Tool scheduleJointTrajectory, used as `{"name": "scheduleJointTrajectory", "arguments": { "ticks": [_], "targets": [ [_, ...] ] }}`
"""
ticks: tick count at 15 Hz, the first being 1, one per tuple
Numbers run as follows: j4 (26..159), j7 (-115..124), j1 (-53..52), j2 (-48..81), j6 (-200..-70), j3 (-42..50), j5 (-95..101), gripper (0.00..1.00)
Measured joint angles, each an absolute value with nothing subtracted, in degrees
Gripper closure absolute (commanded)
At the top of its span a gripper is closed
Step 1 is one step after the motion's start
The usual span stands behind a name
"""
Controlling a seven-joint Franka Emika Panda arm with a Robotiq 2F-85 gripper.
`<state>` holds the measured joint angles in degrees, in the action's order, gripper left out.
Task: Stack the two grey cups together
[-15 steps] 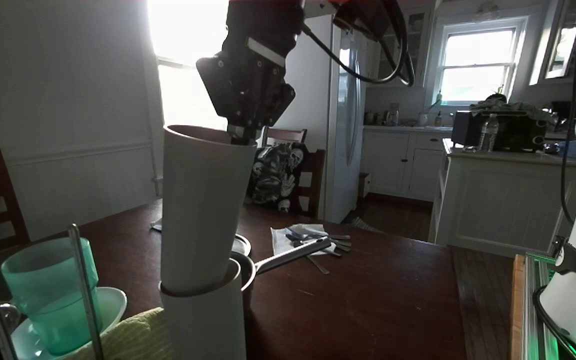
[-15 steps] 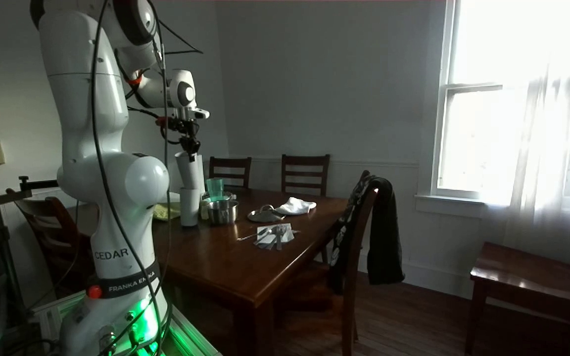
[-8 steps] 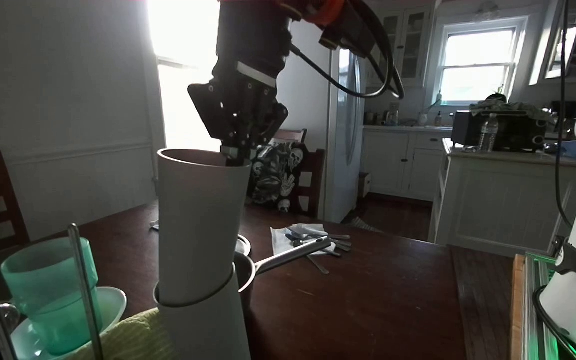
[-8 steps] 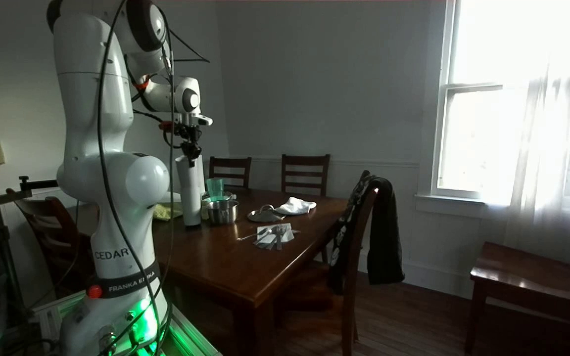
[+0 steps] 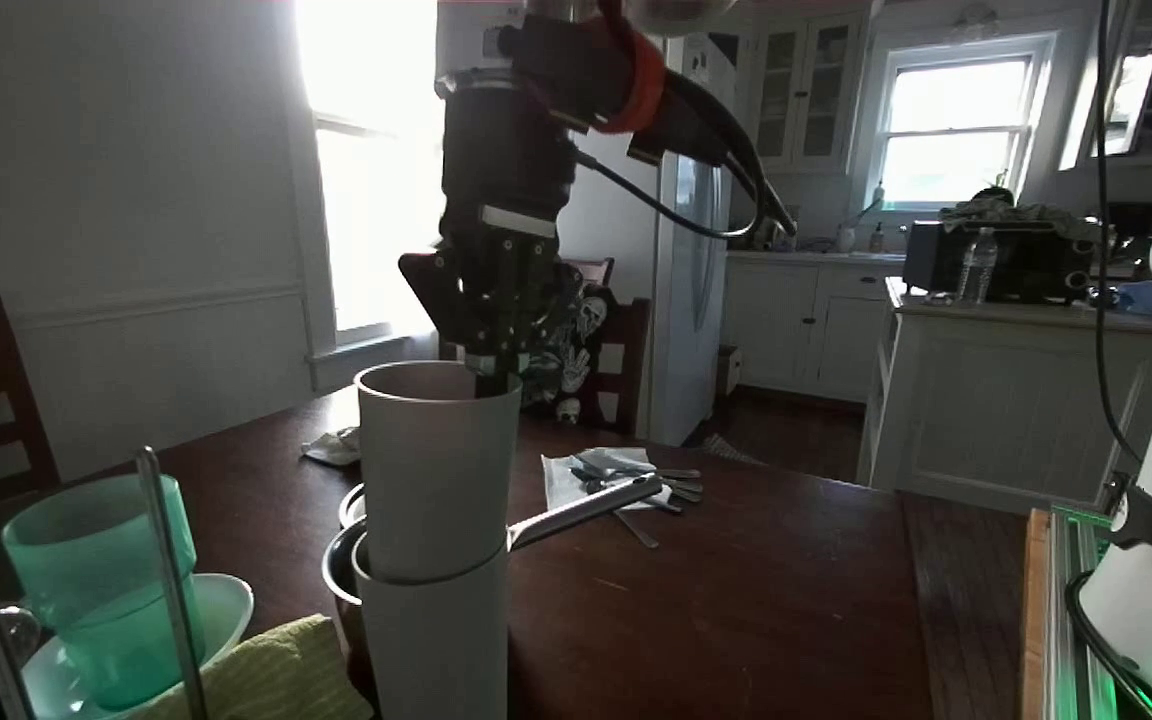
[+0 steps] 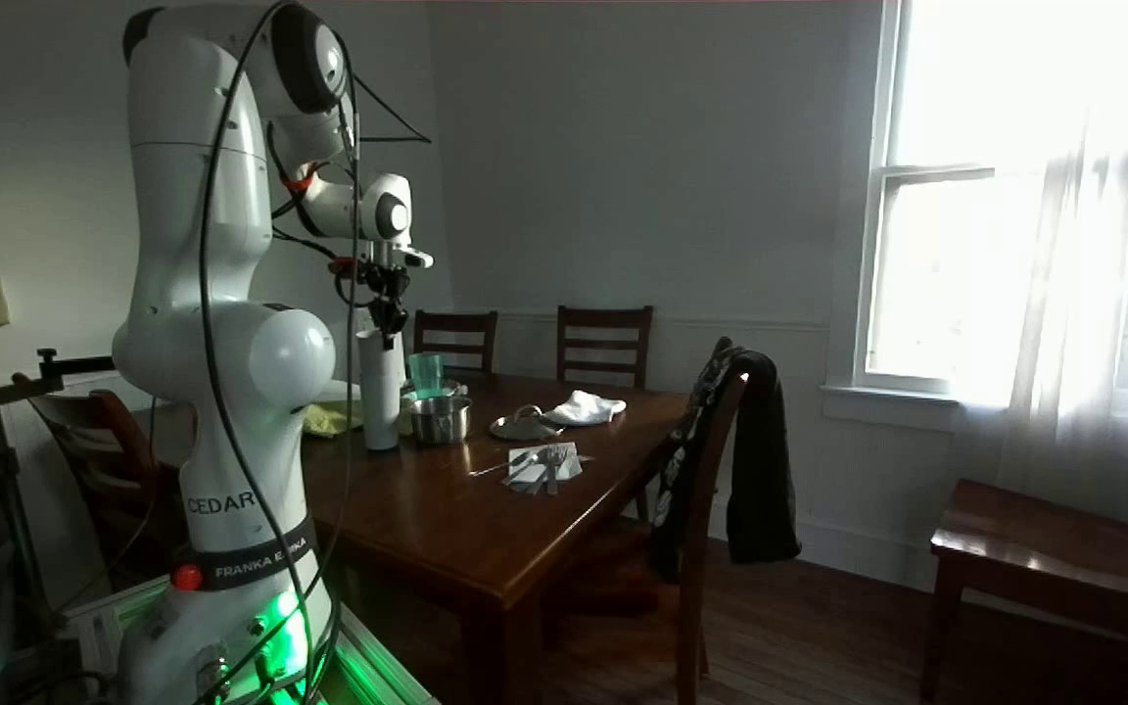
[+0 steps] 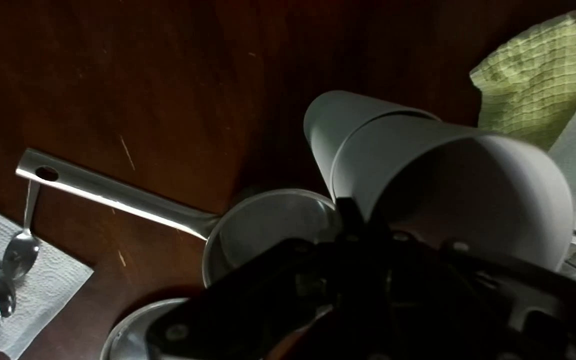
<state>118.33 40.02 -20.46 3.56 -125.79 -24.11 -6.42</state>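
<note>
Exterior view: one grey cup [image 5: 439,475] partly nested in a second grey cup [image 5: 438,650], gripper [image 5: 498,377] pinching the upper rim; one saucepan [image 5: 341,570], far side; tabletop [image 5: 736,590] extends right to its edge.

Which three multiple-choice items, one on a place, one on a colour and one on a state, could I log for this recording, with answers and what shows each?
1. Where is the bottom end of the upper grey cup relative to the lower grey cup?
A. Beside it
B. Beneath it
C. Inside its mouth

2. What colour is the translucent cup?
A. Green
B. Orange
C. Purple

3. How does the gripper stand?
A. Wide open, touching nothing
B. Shut on the upper grey cup
C. Shut on the lower grey cup

1: C, the lower rim encircles the upper wall and hides its end.
2: A, it shows green in both exterior views.
3: B, the wrist view shows the fingers astride the upper wall.
</note>
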Motion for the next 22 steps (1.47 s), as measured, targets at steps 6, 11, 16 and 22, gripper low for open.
{"name": "scheduleJointTrajectory", "arguments": {
  "ticks": [6, 11, 16, 22],
  "targets": [
    [118.2, 40.0, -20.6, 9.7, -126.4, -22.2, -5.9, 0.71],
    [117.9, 40.0, -21.8, 11.4, -126.6, -21.4, -5.6, 0.37],
    [117.2, 40.4, -24.6, 10.8, -126.1, -21.5, -4.7, 0.03],
    [117.0, 44.6, -26.7, 4.7, -122.2, -22.0, -2.1, 0.00]
  ]
}}
